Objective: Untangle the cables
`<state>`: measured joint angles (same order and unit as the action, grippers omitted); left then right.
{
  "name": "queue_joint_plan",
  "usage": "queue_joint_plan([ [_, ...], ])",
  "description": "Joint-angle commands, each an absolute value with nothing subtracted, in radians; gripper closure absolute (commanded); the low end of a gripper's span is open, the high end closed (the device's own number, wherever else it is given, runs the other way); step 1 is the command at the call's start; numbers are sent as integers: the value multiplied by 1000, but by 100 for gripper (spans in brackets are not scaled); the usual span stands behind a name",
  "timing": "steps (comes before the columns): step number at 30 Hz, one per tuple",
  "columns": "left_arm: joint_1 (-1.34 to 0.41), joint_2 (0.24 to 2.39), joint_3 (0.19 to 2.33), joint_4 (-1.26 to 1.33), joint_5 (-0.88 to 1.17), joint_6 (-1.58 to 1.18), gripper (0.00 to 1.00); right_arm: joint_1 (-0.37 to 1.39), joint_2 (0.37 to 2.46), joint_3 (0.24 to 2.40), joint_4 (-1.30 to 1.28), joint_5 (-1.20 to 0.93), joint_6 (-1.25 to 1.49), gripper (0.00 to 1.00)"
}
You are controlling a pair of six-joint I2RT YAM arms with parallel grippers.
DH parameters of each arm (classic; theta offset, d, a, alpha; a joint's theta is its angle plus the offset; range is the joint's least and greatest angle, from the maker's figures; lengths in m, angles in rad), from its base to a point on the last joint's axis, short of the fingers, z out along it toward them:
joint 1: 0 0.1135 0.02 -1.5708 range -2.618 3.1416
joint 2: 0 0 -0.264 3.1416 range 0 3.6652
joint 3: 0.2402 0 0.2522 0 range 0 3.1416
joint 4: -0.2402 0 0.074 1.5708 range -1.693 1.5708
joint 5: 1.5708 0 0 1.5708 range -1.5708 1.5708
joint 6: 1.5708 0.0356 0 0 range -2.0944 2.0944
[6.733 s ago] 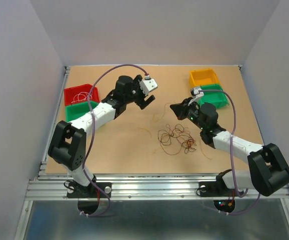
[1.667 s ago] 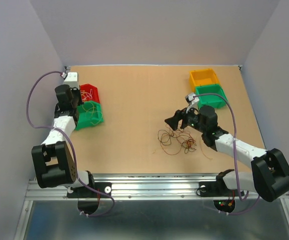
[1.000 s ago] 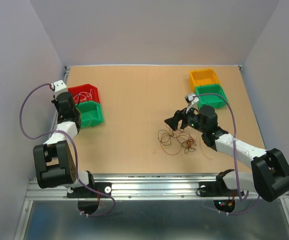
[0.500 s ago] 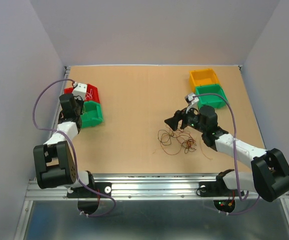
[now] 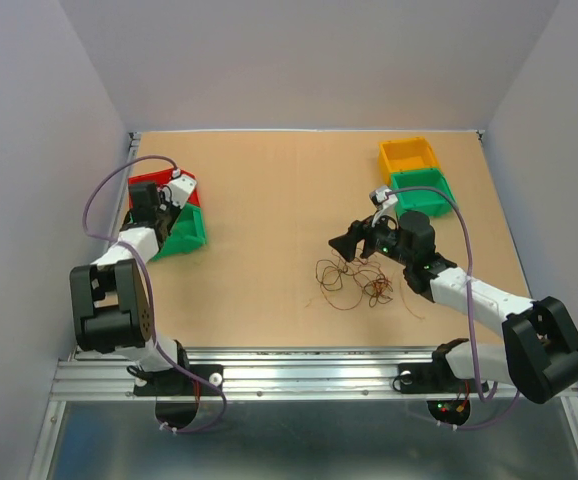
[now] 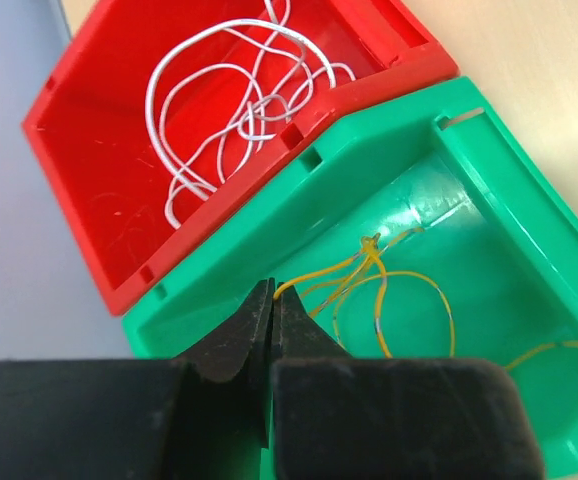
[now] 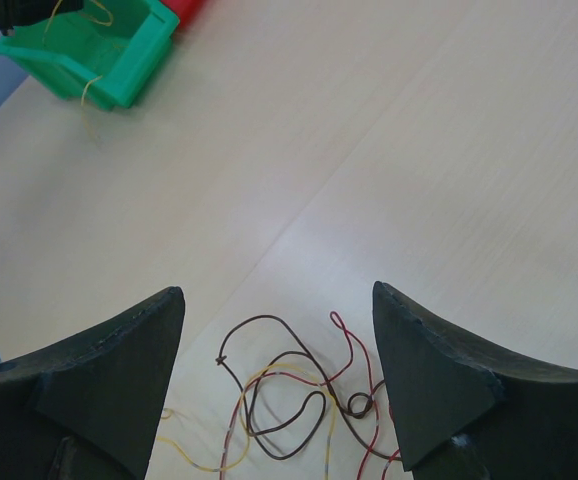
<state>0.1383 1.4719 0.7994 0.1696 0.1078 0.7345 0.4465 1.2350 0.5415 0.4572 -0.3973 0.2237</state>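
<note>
The cables (image 5: 354, 280): a loose knot of brown, red and yellow strands on the table (image 5: 269, 190), centre-right. The sprawl is longest left to right, with no single heading. One yellow wire (image 6: 394, 285) lies looped in the green bin (image 6: 489, 170) at far left. The left gripper (image 6: 272, 300) has its jaws pressed together, apparently pinching that wire's end (a drop-off step, I judge). The right gripper (image 7: 274, 300) has its fingers wide, holding nothing, and hovers above the knot's far edge. Next move calls for releasing the yellow wire, then descending on one outlying strand, not a crossing.
</note>
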Motion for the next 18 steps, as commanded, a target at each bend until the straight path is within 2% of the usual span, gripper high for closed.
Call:
queue_joint_plan([
  [1, 133, 1528, 885, 94, 86, 775, 80, 451, 1226, 546, 518, -414, 215, 20],
  [5, 135, 1467, 851, 158, 92, 753, 52, 451, 1226, 546, 518, -413, 218, 20],
  [7, 135, 1428, 842, 167, 104, 741, 45, 453, 1227, 549, 518, -414, 216, 20],
  [14, 127, 1272, 859, 107, 117, 739, 40, 453, 1232, 551, 518, -419, 218, 20],
  [18, 63, 1200, 833, 31, 97, 784, 39, 451, 1230, 548, 518, -420, 218, 20],
])
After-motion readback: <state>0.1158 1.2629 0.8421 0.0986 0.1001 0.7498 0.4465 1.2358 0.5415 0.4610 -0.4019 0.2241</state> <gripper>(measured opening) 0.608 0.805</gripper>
